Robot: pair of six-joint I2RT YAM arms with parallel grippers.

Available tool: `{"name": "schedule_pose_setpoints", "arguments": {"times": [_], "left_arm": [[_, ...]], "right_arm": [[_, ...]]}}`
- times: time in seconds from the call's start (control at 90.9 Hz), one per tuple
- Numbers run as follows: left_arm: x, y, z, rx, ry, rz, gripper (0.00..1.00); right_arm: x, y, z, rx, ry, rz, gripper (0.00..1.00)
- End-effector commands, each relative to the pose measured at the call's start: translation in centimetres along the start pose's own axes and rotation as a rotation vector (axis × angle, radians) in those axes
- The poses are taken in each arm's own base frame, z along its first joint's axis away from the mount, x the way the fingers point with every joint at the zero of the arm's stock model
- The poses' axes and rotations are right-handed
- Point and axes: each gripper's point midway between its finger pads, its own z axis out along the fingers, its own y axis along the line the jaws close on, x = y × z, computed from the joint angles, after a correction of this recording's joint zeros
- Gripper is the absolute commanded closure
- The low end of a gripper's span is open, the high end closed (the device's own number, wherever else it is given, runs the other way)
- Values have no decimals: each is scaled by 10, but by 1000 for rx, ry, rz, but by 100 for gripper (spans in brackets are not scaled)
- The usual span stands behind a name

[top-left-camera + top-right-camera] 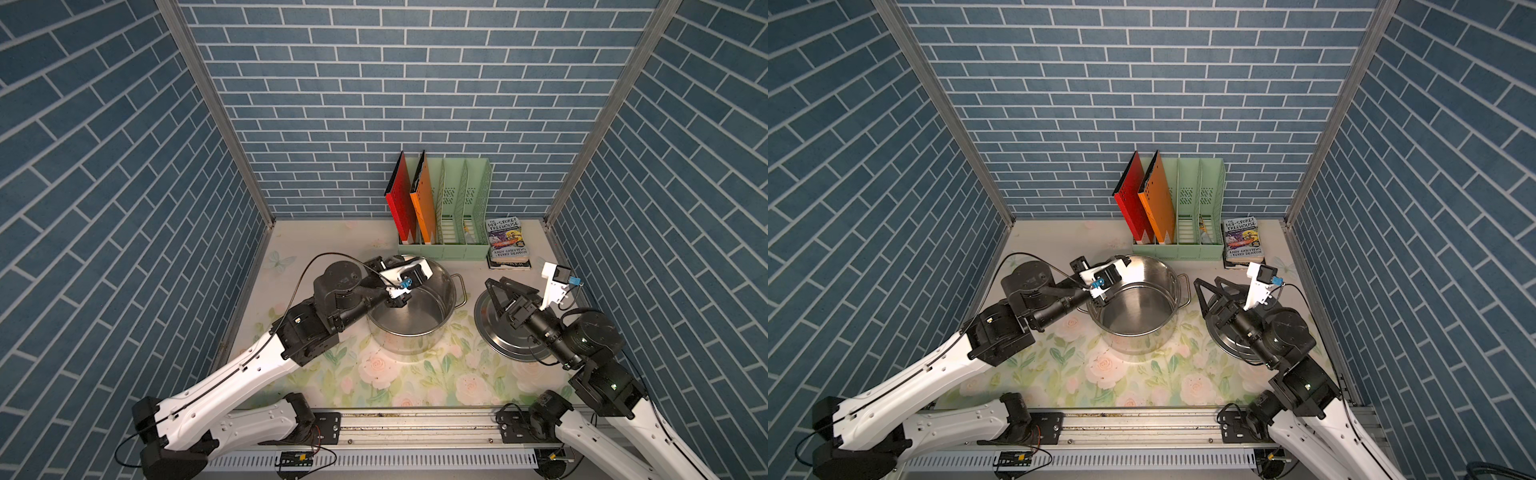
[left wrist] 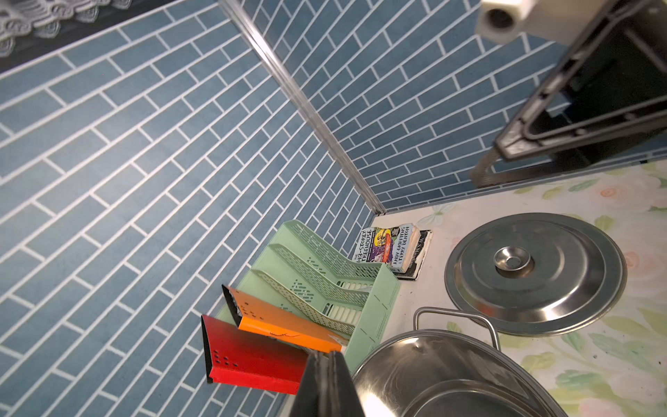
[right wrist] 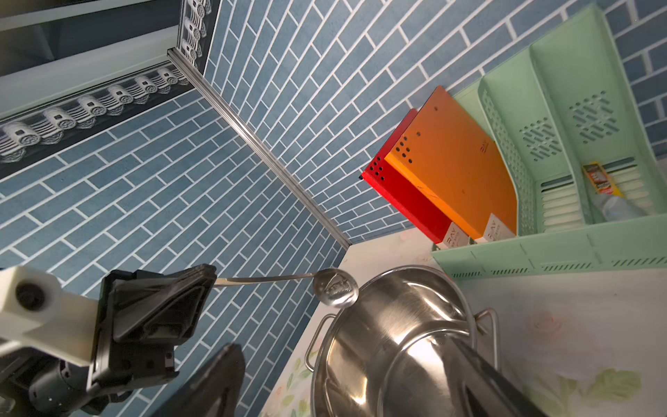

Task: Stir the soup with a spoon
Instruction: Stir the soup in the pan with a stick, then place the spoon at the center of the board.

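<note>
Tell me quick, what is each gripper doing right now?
Left gripper: closed on the long slim grey steel spoon.
Right gripper: open, holding nothing.

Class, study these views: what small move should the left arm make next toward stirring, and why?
Probably lower the left gripper so the spoon dips into the pot. The gripper is shut on the spoon's handle, the spoon's bowl sits up by the rim rather than inside, and the lid lies aside, so the pot is open.
</note>
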Motion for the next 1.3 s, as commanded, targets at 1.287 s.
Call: {"name": "schedule_pose_setpoints", "arguments": {"times": [1.287], "left_arm": [[2,-127,-23,-101,-299,967,100]], "right_arm": [[90,74,75,-564,604,279,30]]}}
